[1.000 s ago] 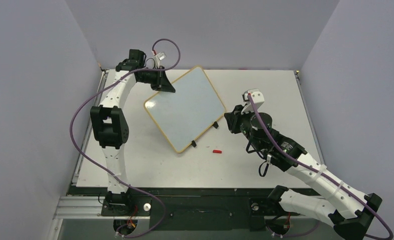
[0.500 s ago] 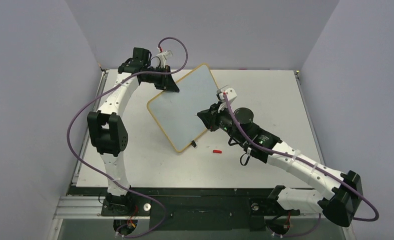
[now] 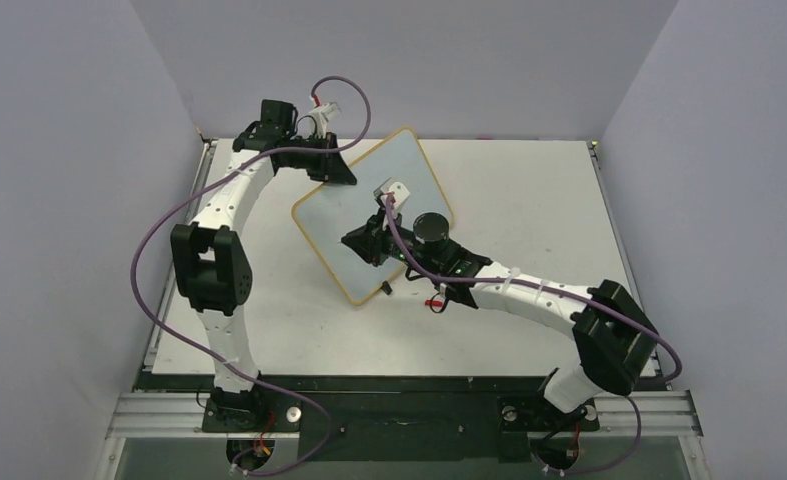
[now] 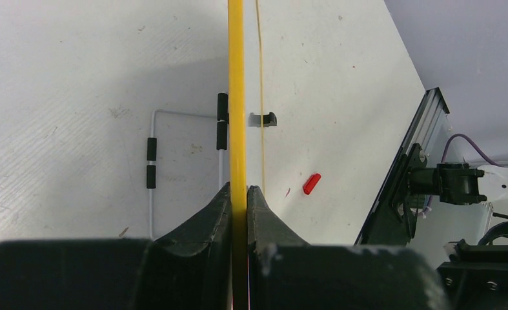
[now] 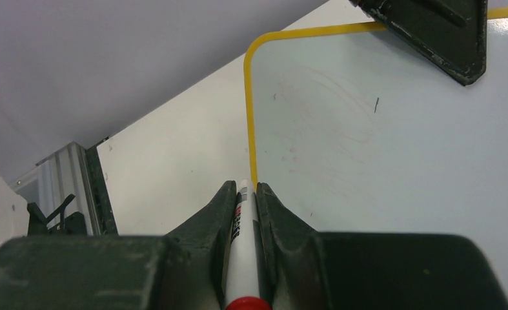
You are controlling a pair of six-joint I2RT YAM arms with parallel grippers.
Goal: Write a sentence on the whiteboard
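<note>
Top external: both arms were at a tilted whiteboard (image 3: 331,228) standing left of center on the table (image 3: 529,190).
Left gripper (image 3: 337,172) was clenched on the board's yellow upper-left edge, with the frame pinched between its fingers (image 4: 215,213). Faint smudges (image 5: 315,129) showed on the board face. Right gripper (image 3: 355,240) was over that face, grasping a white marker (image 5: 241,252) whose tip was close to the yellow frame below a rounded corner. A red cap (image 3: 433,302) lay on the table near the board's lower edge.

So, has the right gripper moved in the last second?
Yes. The right gripper, holding a marker, swung left past the red cap, ending over the whiteboard.
</note>
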